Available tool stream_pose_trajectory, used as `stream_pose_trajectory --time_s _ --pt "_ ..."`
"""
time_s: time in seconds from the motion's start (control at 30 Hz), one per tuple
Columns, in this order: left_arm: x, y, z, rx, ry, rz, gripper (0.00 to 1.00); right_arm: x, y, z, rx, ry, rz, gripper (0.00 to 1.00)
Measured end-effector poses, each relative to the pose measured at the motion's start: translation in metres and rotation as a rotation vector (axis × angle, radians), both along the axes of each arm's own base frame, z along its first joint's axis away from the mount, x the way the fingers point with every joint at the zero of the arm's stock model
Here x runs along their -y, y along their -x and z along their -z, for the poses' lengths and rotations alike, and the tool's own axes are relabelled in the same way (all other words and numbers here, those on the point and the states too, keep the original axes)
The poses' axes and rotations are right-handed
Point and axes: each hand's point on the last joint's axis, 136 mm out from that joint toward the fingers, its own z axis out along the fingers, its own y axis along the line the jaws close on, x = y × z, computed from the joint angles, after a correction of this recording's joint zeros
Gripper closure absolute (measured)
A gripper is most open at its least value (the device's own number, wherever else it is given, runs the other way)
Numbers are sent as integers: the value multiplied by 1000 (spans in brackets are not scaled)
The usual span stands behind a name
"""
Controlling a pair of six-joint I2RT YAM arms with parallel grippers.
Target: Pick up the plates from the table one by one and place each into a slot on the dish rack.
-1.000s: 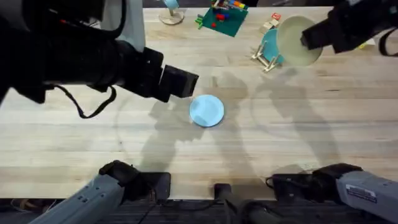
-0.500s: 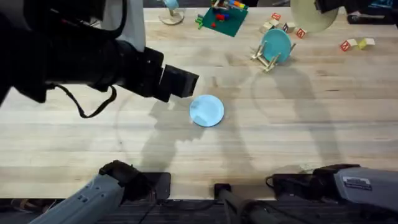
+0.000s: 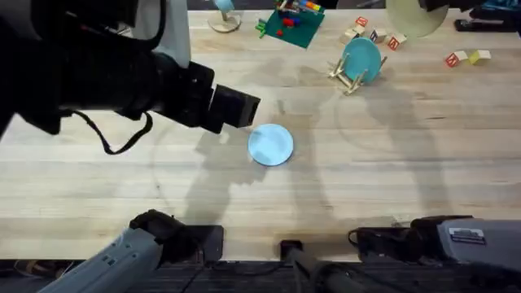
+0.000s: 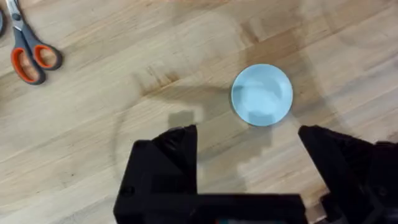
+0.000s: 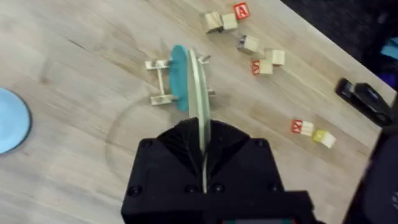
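Observation:
A light blue plate [image 3: 270, 145] [image 4: 262, 95] [image 5: 9, 121] lies flat on the table [image 3: 391, 163]. My left gripper [image 3: 236, 110] [image 4: 249, 140] hovers above it, just to its left, open and holding nothing. The dish rack [image 3: 348, 75] [image 5: 161, 81] stands at the far right of centre with a teal plate [image 3: 362, 59] [image 5: 179, 78] upright in a slot. My right gripper [image 3: 431, 5] [image 5: 202, 134] is shut on the pale yellow plate [image 3: 409, 18] [image 5: 199, 93], held on edge high above the rack and a little beyond it to the right.
A green toy-block board [image 3: 291, 23] sits at the far edge, with loose wooden blocks [image 3: 464, 58] [image 5: 258, 53] right of the rack. Orange-handled scissors [image 4: 28, 53] lie on the left part of the table. A black object [image 5: 367, 99] rests near the far right edge.
The right gripper has carried the yellow plate up and away from in front of the rack toward the far right. The left arm and the light blue plate have stayed put.

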Motion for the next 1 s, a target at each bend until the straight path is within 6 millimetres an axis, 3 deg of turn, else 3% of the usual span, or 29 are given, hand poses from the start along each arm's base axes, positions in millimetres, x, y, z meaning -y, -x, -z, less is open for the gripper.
stream_pose_trajectory --time_s 0.37,1.0 --pt "0 0 0 0 0 0 7 -15 -7 19 -65 -63 -53 970" --pt "0 0 0 0 0 0 6 -26 -39 94 -243 -50 -79 970"
